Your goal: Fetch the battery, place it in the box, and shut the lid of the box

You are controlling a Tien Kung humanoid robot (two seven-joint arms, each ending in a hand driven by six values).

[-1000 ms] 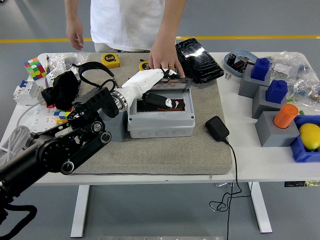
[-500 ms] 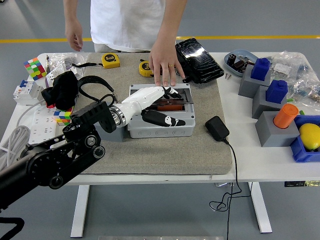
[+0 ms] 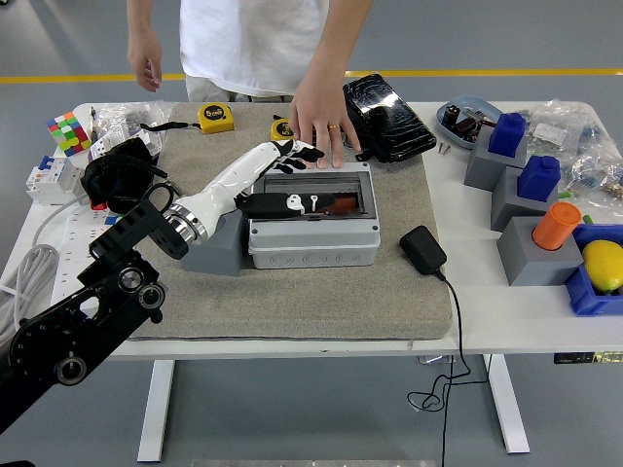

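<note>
The grey box (image 3: 311, 243) stands mid-table on a tan mat. Its clear, grey-framed lid (image 3: 352, 187) lies flat on top. Through the lid a reddish-brown battery (image 3: 341, 203) shows inside. My left hand (image 3: 306, 177), white with black fingertips, moves open above the lid's left part, with the fingers stretched toward the far edge and the thumb along the middle. A person's hand (image 3: 316, 126) presses down at the box's far edge. My right hand is out of view.
A black case (image 3: 387, 117) lies behind the box and a black adapter (image 3: 422, 249) with its cable to the right. Two yellow tape measures (image 3: 215, 117), a colour cube (image 3: 66, 131) and black straps (image 3: 122, 175) lie at left. Grey blocks (image 3: 531, 253) and a lemon (image 3: 604, 265) stand at right.
The lid has come down from raised to flat on the box. My left arm has drawn back left and the hand now moves away above the lid.
</note>
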